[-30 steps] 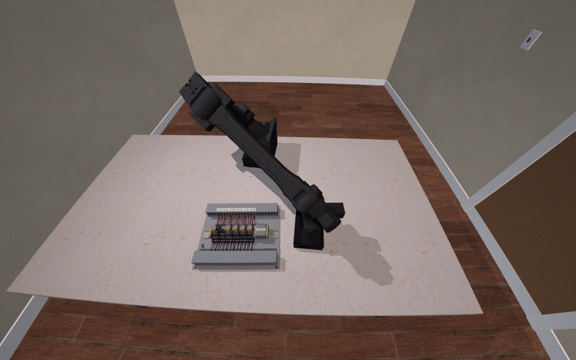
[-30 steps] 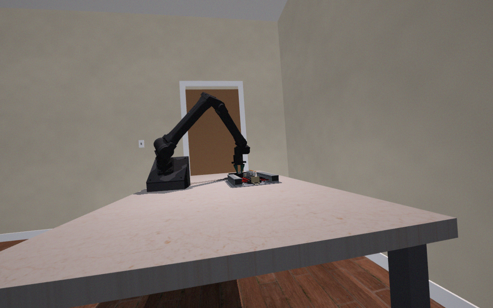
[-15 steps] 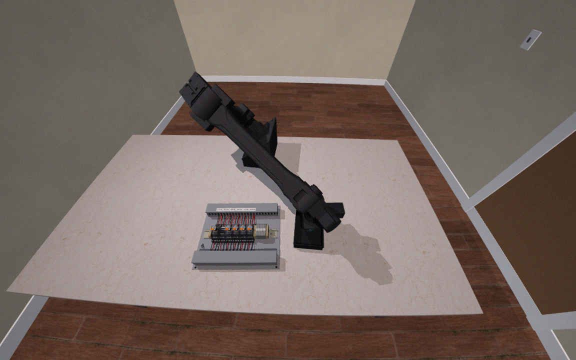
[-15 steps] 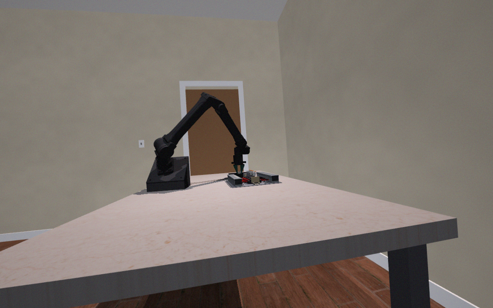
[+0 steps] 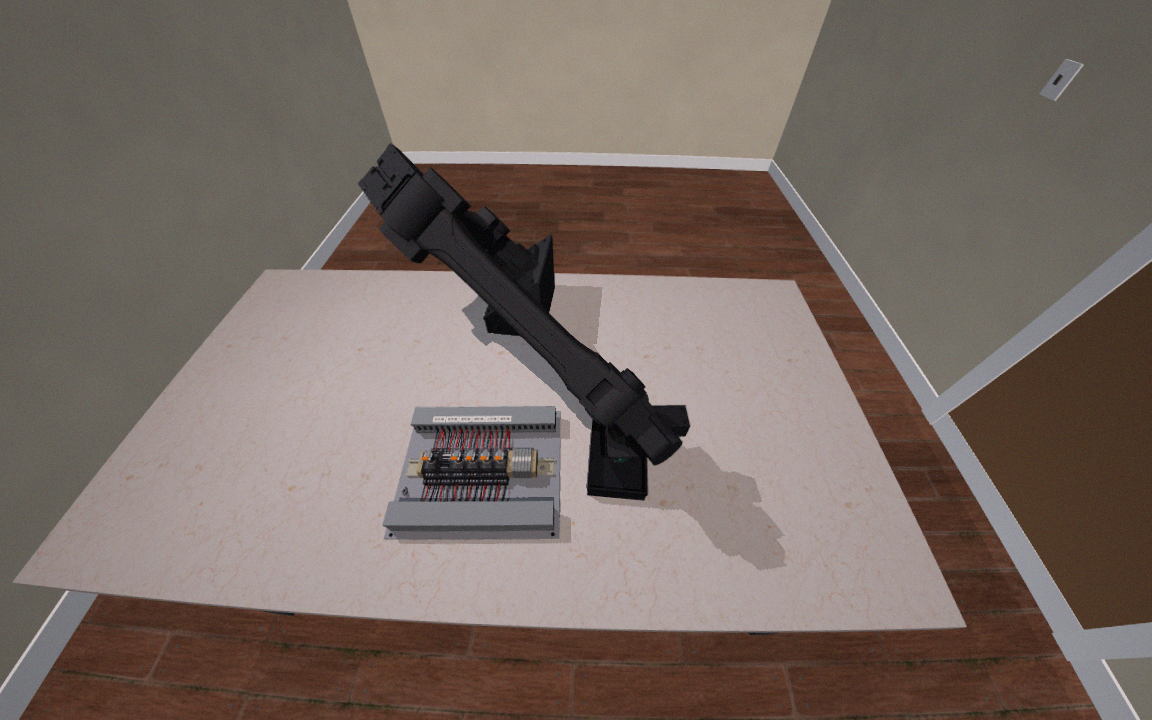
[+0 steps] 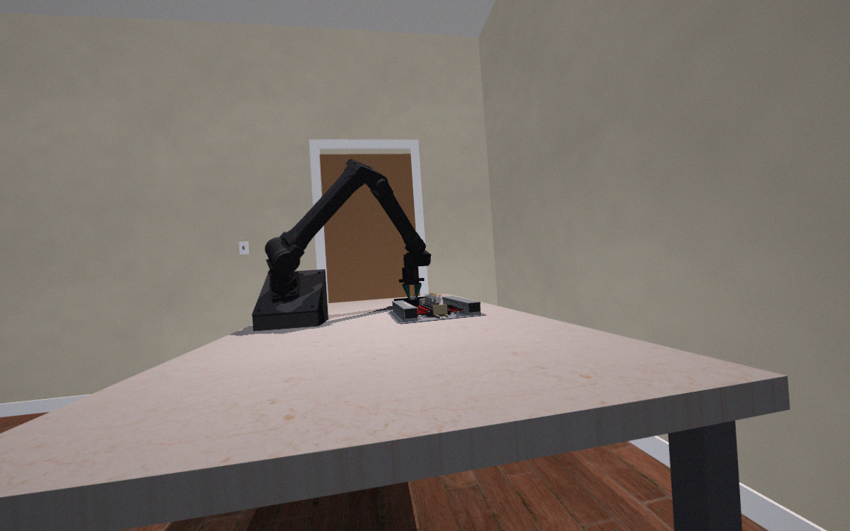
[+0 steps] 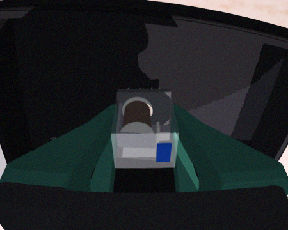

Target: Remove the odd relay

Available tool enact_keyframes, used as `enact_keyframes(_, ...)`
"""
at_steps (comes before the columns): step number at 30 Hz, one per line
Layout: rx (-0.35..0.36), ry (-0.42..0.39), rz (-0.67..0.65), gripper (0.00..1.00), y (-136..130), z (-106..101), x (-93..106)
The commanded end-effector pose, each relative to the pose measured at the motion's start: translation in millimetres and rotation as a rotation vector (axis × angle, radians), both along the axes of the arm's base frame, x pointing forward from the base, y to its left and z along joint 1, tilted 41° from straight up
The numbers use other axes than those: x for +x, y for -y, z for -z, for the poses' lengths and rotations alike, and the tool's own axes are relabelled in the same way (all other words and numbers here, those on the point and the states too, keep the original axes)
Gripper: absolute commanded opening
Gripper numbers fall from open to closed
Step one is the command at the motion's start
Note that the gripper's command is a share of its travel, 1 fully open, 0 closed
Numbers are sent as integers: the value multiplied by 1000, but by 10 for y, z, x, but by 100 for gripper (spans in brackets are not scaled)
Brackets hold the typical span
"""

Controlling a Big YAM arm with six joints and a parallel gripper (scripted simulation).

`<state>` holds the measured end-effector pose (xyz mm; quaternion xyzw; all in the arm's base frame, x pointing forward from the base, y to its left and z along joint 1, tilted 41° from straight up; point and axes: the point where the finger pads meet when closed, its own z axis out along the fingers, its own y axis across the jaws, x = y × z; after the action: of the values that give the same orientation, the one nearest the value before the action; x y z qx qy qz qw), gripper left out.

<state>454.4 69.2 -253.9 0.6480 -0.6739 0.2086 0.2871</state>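
Observation:
My gripper (image 7: 144, 114), with green fingers, is shut on a clear relay (image 7: 144, 137) that has a blue test button (image 7: 164, 152). In the wrist view the relay hangs low inside the black tray (image 7: 195, 68), close to its floor. In the top view the tray (image 5: 618, 465) stands open side up on the bench, just right of the grey panel (image 5: 475, 472), and my wrist covers its far end. The panel holds a row of relays with orange buttons (image 5: 464, 461). In the exterior view the gripper (image 6: 412, 288) reaches down beside the panel (image 6: 437, 308).
The arm's black base (image 5: 517, 295) sits at the back of the bench, behind the panel. A silver cylinder part (image 5: 522, 462) is at the right end of the relay row, near the tray.

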Motion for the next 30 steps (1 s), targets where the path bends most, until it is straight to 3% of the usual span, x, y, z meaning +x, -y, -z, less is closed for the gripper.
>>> enact_keyframes(1, 6, 5, 3, 0, 42, 43, 64)
enact_keyframes(6, 6, 5, 3, 0, 42, 43, 64)
enact_keyframes(7, 6, 5, 3, 59, 42, 43, 64)
enact_keyframes(30, 6, 5, 3, 59, 42, 43, 64)
